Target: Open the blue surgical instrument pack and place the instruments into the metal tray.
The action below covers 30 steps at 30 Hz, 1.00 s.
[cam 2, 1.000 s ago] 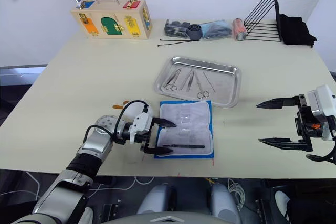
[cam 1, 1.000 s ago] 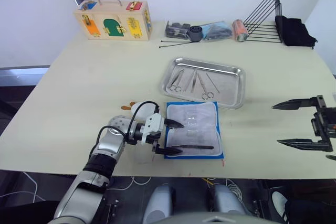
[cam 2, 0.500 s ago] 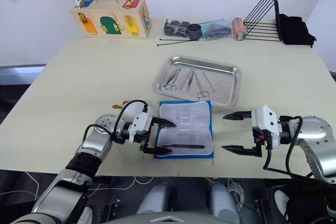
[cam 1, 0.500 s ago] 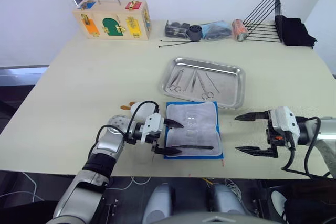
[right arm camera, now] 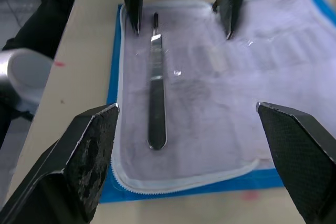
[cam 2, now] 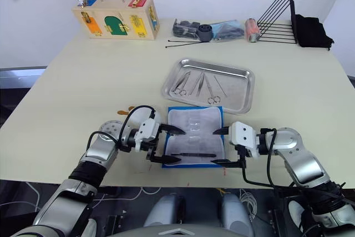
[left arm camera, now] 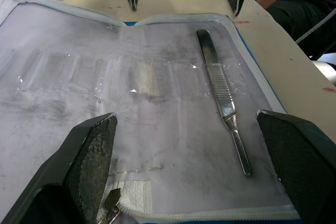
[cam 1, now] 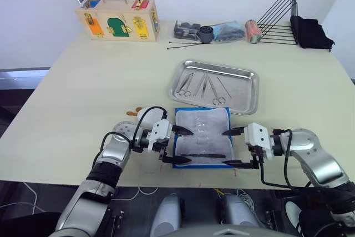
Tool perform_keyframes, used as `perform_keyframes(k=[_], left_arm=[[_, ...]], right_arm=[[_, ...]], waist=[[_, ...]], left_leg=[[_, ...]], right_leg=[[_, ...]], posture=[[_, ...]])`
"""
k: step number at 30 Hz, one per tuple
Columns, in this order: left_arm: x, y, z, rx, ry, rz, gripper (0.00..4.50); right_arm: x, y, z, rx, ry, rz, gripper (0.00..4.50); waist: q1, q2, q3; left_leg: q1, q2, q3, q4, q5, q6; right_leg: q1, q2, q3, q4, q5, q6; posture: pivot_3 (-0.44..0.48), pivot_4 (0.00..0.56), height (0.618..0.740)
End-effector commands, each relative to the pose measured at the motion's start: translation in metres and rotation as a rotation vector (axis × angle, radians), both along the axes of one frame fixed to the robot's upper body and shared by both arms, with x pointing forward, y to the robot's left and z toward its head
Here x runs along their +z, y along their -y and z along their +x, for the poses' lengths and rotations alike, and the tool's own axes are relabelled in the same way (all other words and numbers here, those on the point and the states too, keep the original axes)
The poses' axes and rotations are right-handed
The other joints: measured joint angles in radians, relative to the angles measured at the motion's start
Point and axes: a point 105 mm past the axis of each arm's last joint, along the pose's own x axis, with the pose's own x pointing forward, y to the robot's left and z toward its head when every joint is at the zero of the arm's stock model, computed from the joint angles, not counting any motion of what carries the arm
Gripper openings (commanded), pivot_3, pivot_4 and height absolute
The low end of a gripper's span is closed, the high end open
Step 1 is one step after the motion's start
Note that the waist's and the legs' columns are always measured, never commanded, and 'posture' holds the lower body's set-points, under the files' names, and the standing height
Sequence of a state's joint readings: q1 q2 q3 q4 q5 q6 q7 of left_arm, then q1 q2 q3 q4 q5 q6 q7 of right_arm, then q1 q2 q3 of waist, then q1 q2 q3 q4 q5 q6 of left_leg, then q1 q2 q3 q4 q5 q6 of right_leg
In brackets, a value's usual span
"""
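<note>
On the opened blue surgical instrument pack [cam 1: 203, 146], the last instrument [cam 1: 203, 155] lies lengthwise left-right between the wide-open, empty left gripper [cam 1: 178, 145] and right gripper [cam 1: 233, 148].

We find even, bright, diffuse light. Glare marks the metal tray [cam 1: 215, 86] and the clear pocket film between the left gripper's [left arm camera: 186, 156] fingers. Those near fingers look sharp.
</note>
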<state>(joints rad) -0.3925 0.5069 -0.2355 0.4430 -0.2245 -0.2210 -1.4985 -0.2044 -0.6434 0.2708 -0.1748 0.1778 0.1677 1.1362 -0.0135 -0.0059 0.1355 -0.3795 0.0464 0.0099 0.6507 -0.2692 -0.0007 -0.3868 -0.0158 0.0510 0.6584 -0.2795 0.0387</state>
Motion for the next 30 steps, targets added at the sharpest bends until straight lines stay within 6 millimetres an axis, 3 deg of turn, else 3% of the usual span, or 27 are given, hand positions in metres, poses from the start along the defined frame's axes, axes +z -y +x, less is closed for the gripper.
perform_keyframes(k=[1, 13, 17, 18, 22, 24, 30], left_arm=[[-0.047, -0.017, -0.023, 0.017, -0.214, 0.133, 4.50], [-0.049, -0.019, -0.024, 0.021, -0.221, 0.138, 4.50], [-0.050, -0.019, -0.024, 0.025, -0.222, 0.136, 4.50], [-0.050, -0.019, -0.024, 0.025, -0.222, 0.136, 4.50], [-0.051, -0.019, -0.027, 0.022, -0.227, 0.135, 4.50], [-0.051, -0.019, -0.027, 0.020, -0.229, 0.135, 4.50], [-0.051, -0.017, -0.029, 0.015, -0.235, 0.131, 4.50]], right_arm=[[0.003, -0.005, 0.007, -0.002, 0.045, -0.014, 4.41], [-0.031, -0.012, 0.007, 0.021, -0.075, -0.090, 4.41], [-0.044, -0.007, 0.006, 0.016, -0.104, -0.117, 2.43], [-0.046, -0.006, 0.006, 0.019, -0.104, -0.123, 2.21], [-0.049, -0.005, 0.005, 0.023, -0.109, -0.128, 0.33], [-0.048, -0.006, 0.004, 0.028, -0.107, -0.124, 0.05], [-0.037, -0.012, 0.002, 0.052, -0.075, -0.099, 0.05]], waist=[[0.000, 0.000, 0.000], [-0.001, -0.001, -0.003], [-0.002, -0.004, -0.007], [-0.002, -0.004, -0.008], [-0.006, -0.007, -0.011], [-0.007, -0.007, -0.011], [-0.007, -0.007, -0.011]], left_leg=[[0.000, 0.000, 0.000, 0.000, 0.000, 0.000], [0.001, 0.000, 0.000, 0.000, 0.000, 0.000], [0.002, 0.000, 0.000, 0.000, 0.000, 0.000], [0.002, 0.000, 0.000, 0.000, 0.000, 0.000], [0.005, 0.001, 0.001, 0.000, 0.000, 0.000], [0.008, 0.002, 0.001, 0.000, 0.000, 0.000], [0.012, 0.002, 0.003, -0.003, 0.000, 0.000]], right_leg=[[0.000, 0.000, 0.000, 0.000, 0.000, 0.000], [0.000, 0.000, 0.000, 0.001, 0.000, 0.000], [0.001, 0.001, 0.000, 0.002, 0.000, 0.000], [0.001, 0.001, 0.000, 0.002, 0.000, 0.000], [0.003, 0.001, 0.001, 0.002, -0.001, -0.002], [0.005, 0.001, 0.001, 0.002, -0.002, -0.003], [0.008, 0.001, 0.002, 0.002, -0.002, -0.004]], posture=[[0.000, 0.150, 0.740], [0.000, 0.150, 0.740], [0.000, 0.150, 0.740], [0.000, 0.150, 0.740], [0.000, 0.150, 0.740], [0.000, 0.150, 0.740], [0.000, 0.150, 0.740]])
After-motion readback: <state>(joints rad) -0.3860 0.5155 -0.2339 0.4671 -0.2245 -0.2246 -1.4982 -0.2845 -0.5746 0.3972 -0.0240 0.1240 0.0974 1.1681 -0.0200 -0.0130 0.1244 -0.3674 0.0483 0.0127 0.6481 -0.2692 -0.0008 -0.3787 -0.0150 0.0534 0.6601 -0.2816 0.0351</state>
